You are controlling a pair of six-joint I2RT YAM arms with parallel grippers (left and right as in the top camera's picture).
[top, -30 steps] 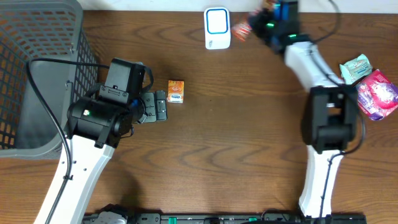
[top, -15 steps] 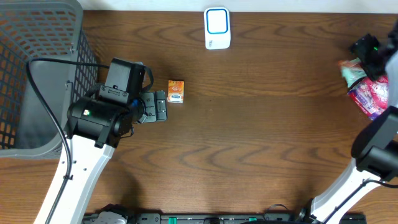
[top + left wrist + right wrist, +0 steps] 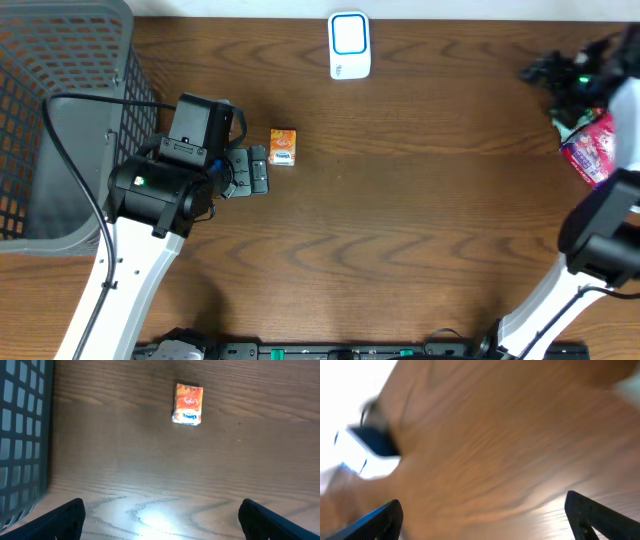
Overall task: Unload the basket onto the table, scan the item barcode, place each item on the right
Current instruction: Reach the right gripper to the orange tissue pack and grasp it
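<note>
Well, orange packet (image 3: 188, 404), Kleenex lettering inverted

The overhead camera hangs above the counter (image 3: 400, 220) and looks straight down. It is far enough off to take in the whole top: the grey basket (image 3: 60, 110) at the left, the white scanner (image 3: 349, 45) at the far edge, and the left arm (image 3: 130, 270) and right arm (image 3: 600, 235) rising from the near edge. The left wrist camera sits much nearer the wood, facing down past its own jaws, whose tips show in the lower corners. It shares the orange packet (image 3: 188, 404) and a strip of basket wall with the overhead. The right wrist camera is tilted close over the counter, and its picture is smeared. Beyond the wood grain I can't tell what it shares.
</note>
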